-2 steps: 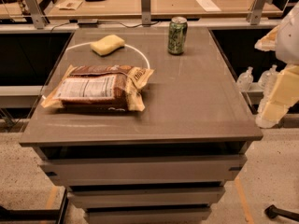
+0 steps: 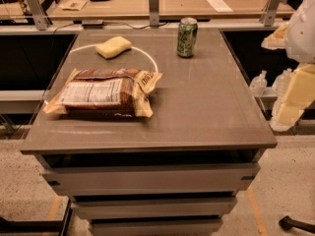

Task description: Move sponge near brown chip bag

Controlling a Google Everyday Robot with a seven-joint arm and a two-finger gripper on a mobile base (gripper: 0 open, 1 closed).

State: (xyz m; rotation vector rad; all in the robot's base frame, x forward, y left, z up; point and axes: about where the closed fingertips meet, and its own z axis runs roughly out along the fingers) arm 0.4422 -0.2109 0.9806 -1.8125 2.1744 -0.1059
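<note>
Room: work benches [image 2: 147, 4] along the back with loose papers on them, speckled floor, dim warm light. In front stands a grey table [image 2: 211, 117] with drawer fronts below its top.

Landmark: the brown chip bag [image 2: 106, 92]. It lies flat on the left half of the table, white nutrition panel facing up, tan crimped ends pointing left and right.

Sponge [image 2: 113, 46]: pale yellow block, flat on the table behind the bag, toward the far edge. Near the bag but apart from it; bare table shows between them.

A thin white line [image 2: 153, 63] curves across the tabletop from the sponge's left, behind it, and down to the bag's right end.

Green drink can [image 2: 187, 37]: upright, behind the bag and to its right, level with the sponge and well apart from both.

Gripper [image 2: 290, 104]: cream-coloured, off the table, past its right edge, well to the right of the bag. It touches nothing on the table and holds nothing that I can see. Whether it is open or closed I cannot tell from here; it is cut off at the side of the view.
</note>
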